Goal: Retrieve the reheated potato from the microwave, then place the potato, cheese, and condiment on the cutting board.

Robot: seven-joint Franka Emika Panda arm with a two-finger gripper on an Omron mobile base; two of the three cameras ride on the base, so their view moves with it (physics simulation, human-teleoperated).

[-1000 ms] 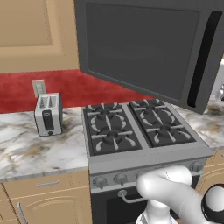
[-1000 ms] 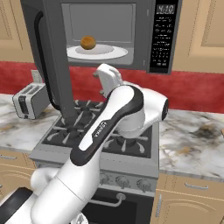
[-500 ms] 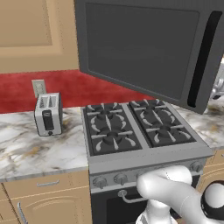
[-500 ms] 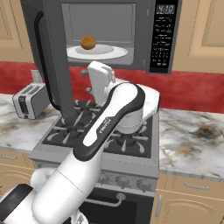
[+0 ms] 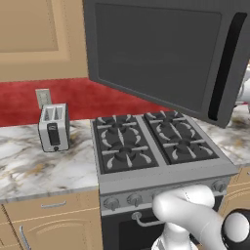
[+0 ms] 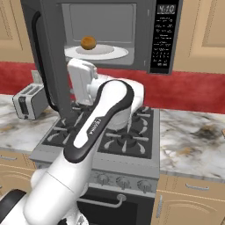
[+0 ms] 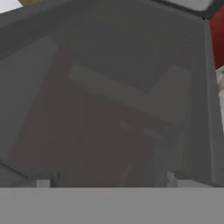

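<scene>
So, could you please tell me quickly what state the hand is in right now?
Hand: open and holding nothing, its tips set wide apart against the dark microwave door.

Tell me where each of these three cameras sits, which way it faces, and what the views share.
Left base view: behind the arm's left, facing the stove and toaster; elbow at lower right.
Right base view: behind its right, facing the open microwave, potato on its plate; arm from lower left.
Hand view: on the hand, facing the microwave door; fingers spread.
Shared: stove, toaster, door.
</scene>
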